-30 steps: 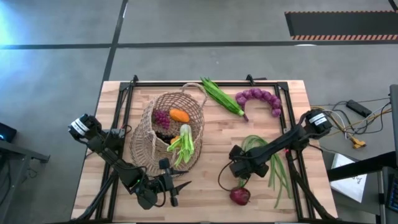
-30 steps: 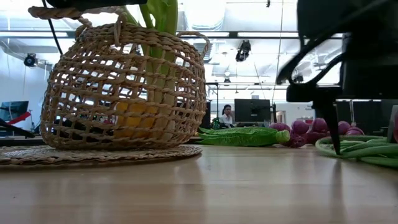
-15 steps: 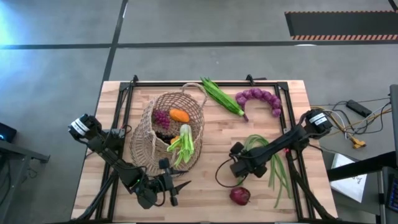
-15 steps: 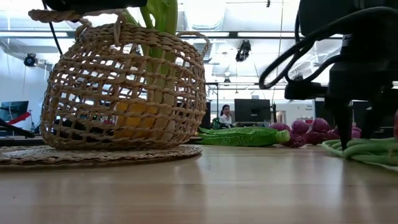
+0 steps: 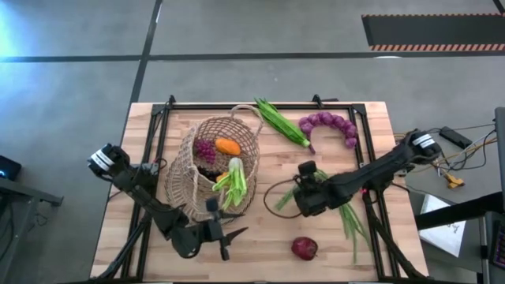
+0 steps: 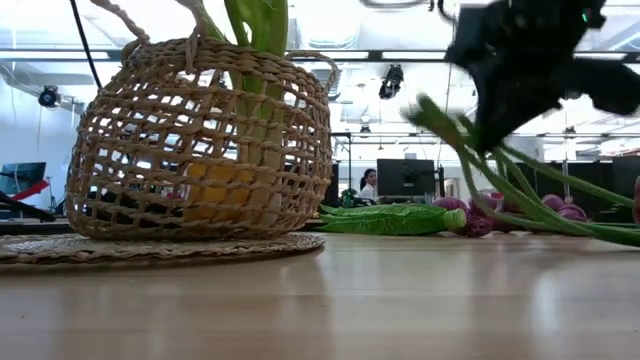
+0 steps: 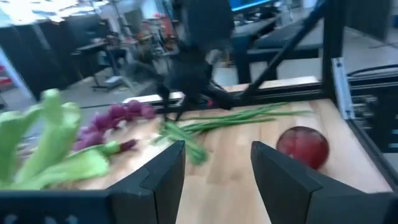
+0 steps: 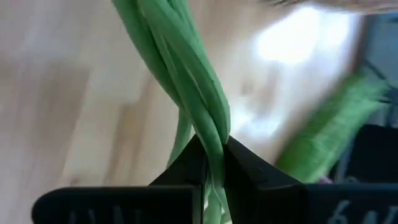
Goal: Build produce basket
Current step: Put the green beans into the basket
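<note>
The wicker basket [image 5: 207, 175] stands at the table's left middle on a round mat, with a leek [image 5: 232, 183], an orange pepper [image 5: 227, 146] and grapes [image 5: 204, 147] inside. My right gripper [image 5: 306, 197] is shut on the green beans [image 5: 347, 211], right of the basket and above the table. My left gripper [image 5: 229, 235] is open and empty near the table's front edge, in front of the basket. A red onion [image 5: 304, 248] lies on the table near the front. Green pods [image 5: 282, 122] and a purple onion string [image 5: 331, 126] lie at the far side. My right gripper pinches the bunch of beans [image 8: 211, 134] between its two fingers, close to the bunch's left end, and short tips [image 5: 278, 199] stick out past them. The fingers lie across the beans. The held end is lifted, and the long right end [image 5: 353, 230] trails down onto the table.
Black rails [image 5: 371, 150] run along the table's left, right and far sides. Bare wood lies between the basket and the beans. The red onion also shows in the left wrist view [image 7: 303, 146], ahead of my left gripper. A person sits far off in the room [image 6: 367, 185].
My right gripper has taken hold of the green beans and gone up and toward the table's far edge. The beans' left end is lifted clear and drawn into a bunch, while their right end stays on the table.
</note>
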